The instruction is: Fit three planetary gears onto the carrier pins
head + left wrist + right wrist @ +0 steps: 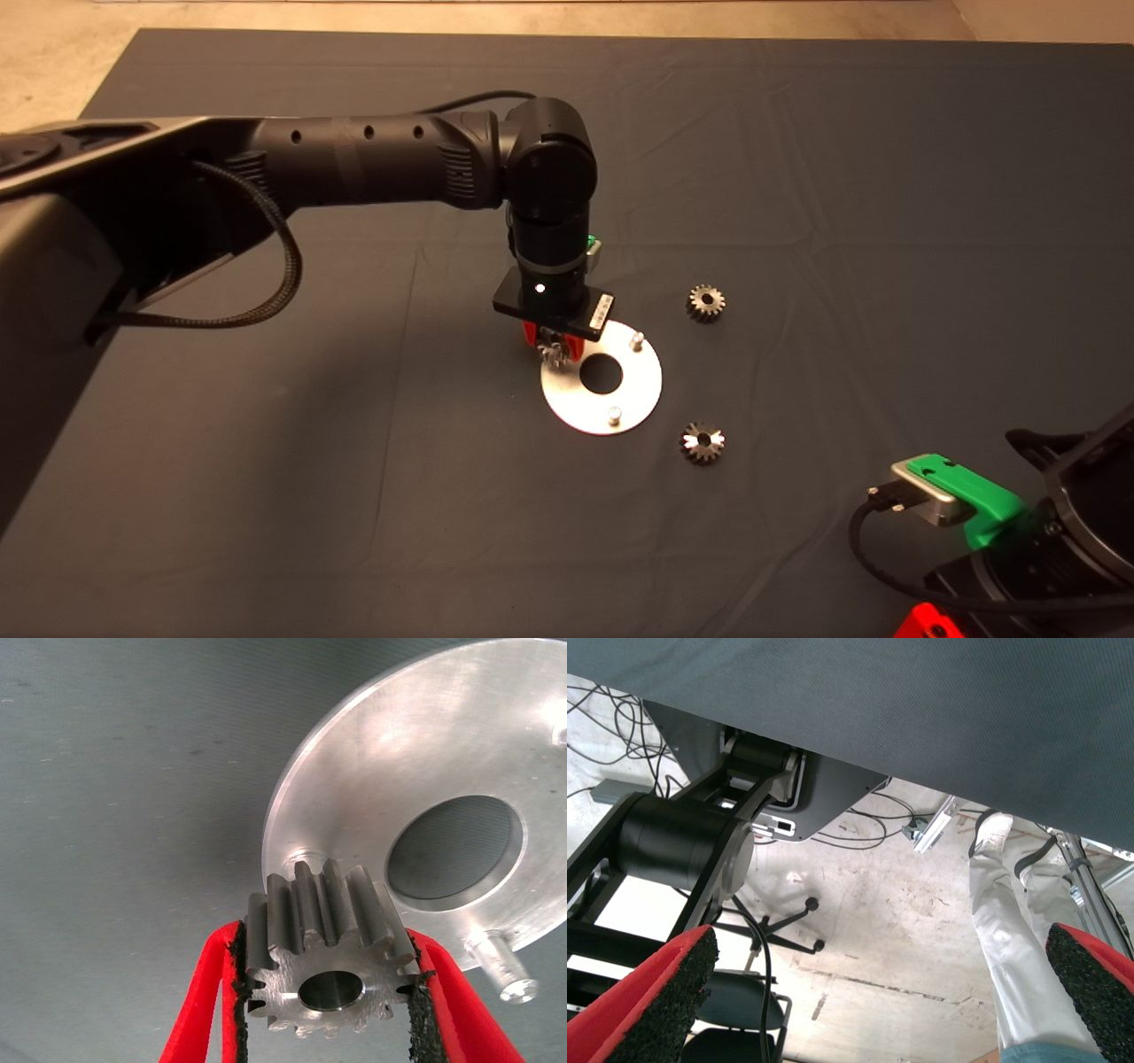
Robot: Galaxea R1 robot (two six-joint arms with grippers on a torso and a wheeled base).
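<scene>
My left wrist view shows what the head view hides: a gear (326, 967) clamped between the left gripper's (328, 992) jaws. The disc (399, 788) lies just beyond them. The right gripper (877, 992), parked, has jaws wide.

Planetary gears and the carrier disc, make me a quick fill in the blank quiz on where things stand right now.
1. The left gripper is shut on one ____.
2. ____ planetary gears lie loose on the mat.
3. The held gear hangs over the silver ____.
4. The right gripper is ____.

Missing: gear; Two; disc; open
</scene>
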